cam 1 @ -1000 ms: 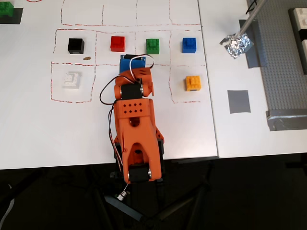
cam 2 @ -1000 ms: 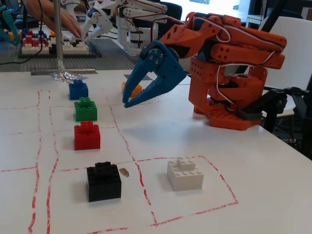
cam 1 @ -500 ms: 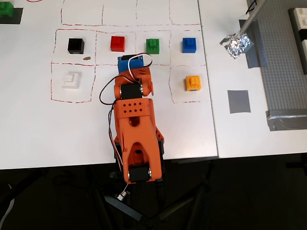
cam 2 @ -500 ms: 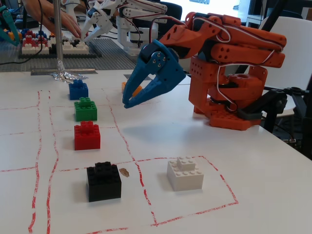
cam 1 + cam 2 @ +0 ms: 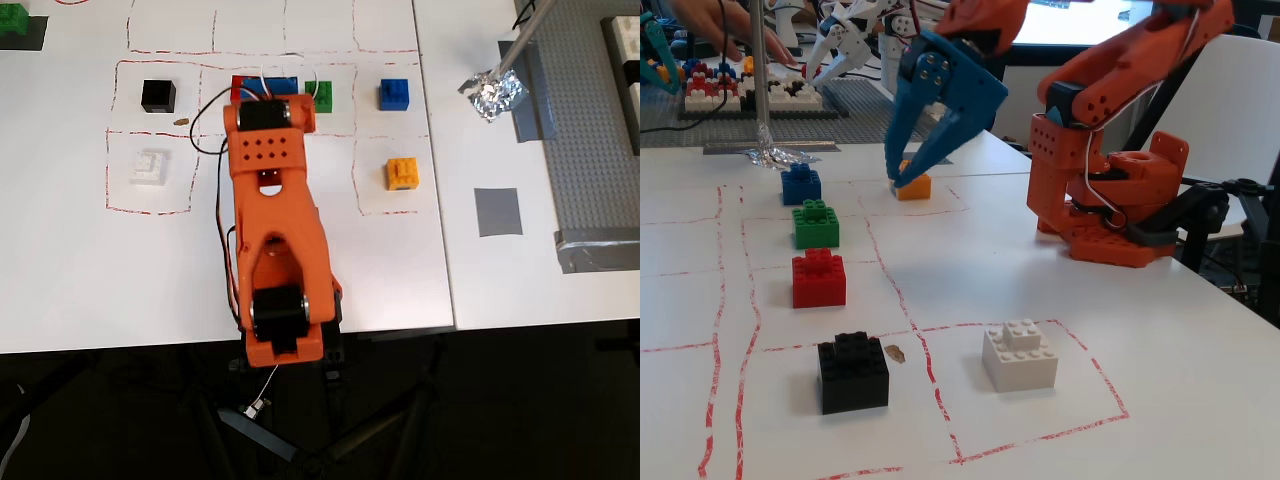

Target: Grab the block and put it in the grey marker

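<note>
The blue block (image 5: 394, 94) sits on the white sheet at the upper right of the overhead view; in the fixed view it (image 5: 801, 185) is the farthest in a row of blocks at the left. The grey marker (image 5: 497, 211) is a flat grey square on the table right of the sheet, partly hidden behind my gripper in the fixed view. My blue gripper (image 5: 908, 172) hangs above the table, closed and empty, to the right of the blue block. In the overhead view it (image 5: 278, 84) is mostly hidden under the orange arm, left of the blue block.
A green block (image 5: 816, 224), a red block (image 5: 819, 278) and a black block (image 5: 852, 372) line up nearer the fixed camera. A white block (image 5: 1020, 355) and an orange-yellow block (image 5: 402, 172) lie apart. Crumpled foil (image 5: 493, 95) and a studded grey baseplate (image 5: 600, 130) are at the right.
</note>
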Robot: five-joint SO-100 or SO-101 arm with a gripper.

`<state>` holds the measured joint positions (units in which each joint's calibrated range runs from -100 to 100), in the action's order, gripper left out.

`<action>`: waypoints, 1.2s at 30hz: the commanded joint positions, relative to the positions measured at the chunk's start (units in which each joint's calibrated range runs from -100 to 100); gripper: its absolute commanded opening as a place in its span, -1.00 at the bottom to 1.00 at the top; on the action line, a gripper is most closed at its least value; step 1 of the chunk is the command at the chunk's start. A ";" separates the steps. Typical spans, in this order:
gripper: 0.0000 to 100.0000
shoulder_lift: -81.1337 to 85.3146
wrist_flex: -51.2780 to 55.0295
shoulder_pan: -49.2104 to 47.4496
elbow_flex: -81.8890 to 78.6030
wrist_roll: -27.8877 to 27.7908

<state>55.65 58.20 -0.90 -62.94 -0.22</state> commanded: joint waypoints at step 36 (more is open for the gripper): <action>-0.88 -57.07 19.68 33.58 66.75 25.98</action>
<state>-4.08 76.69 31.11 -2.25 24.54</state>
